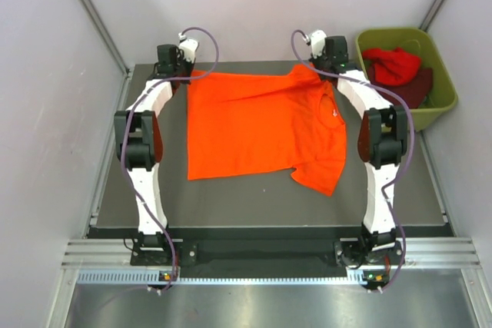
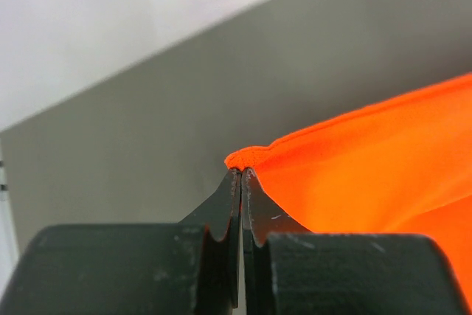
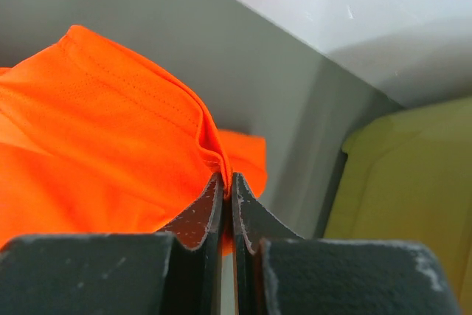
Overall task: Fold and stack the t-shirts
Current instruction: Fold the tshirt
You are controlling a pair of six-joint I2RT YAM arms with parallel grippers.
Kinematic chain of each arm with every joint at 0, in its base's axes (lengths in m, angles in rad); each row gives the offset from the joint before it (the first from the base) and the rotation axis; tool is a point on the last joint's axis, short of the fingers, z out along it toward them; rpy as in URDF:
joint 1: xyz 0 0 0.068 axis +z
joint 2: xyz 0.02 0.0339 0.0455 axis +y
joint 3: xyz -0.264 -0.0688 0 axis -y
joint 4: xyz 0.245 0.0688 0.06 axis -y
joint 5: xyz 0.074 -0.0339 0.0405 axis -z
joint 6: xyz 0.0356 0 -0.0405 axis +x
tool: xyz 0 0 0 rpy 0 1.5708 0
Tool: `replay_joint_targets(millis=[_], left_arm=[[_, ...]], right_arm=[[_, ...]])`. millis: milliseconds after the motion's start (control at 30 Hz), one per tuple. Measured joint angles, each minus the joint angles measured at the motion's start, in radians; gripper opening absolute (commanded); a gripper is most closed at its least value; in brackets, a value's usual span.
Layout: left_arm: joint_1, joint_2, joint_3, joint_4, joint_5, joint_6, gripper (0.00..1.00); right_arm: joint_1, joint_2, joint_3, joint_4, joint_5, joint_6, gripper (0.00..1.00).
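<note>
Left gripper [image 2: 241, 172] and right gripper [image 3: 227, 177] each pinch shut on a thin sliver at the far edge of the bright orange cloth t-shirt [image 1: 261, 124], spread across the dark grey table [image 1: 231, 201], and an uneven pull could slip that hem free and bunch the fold.

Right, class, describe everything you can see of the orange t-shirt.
The orange t-shirt is plain, bright, soft-looking cloth with stitched hems. It lies sideways and mostly flat on the dark table, with its bottom hem to the left and its neck opening to the right. One short sleeve spreads toward the near right. The left pincer is shut on the far left hem corner, and the right pincer is shut on the far sleeve's edge.
</note>
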Motion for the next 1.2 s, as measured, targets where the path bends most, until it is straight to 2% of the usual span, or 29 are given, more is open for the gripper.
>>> replay_joint_targets(millis=[233, 433, 800, 1200], left_arm=[[0.000, -0.146, -0.100, -0.159, 0.120, 0.012, 0.00], [0.000, -0.246, -0.188, -0.217, 0.144, 0.013, 0.00], [0.000, -0.237, -0.209, -0.307, 0.160, -0.006, 0.00], [0.001, -0.184, -0.209, -0.350, 0.072, -0.026, 0.00]], right_arm=[[-0.022, -0.089, -0.116, -0.038, -0.023, -0.024, 0.00], [-0.022, -0.154, -0.165, -0.092, -0.060, -0.013, 0.00], [-0.008, -0.184, -0.222, -0.171, -0.106, -0.013, 0.00], [-0.005, -0.152, -0.240, -0.187, -0.107, -0.031, 0.00]])
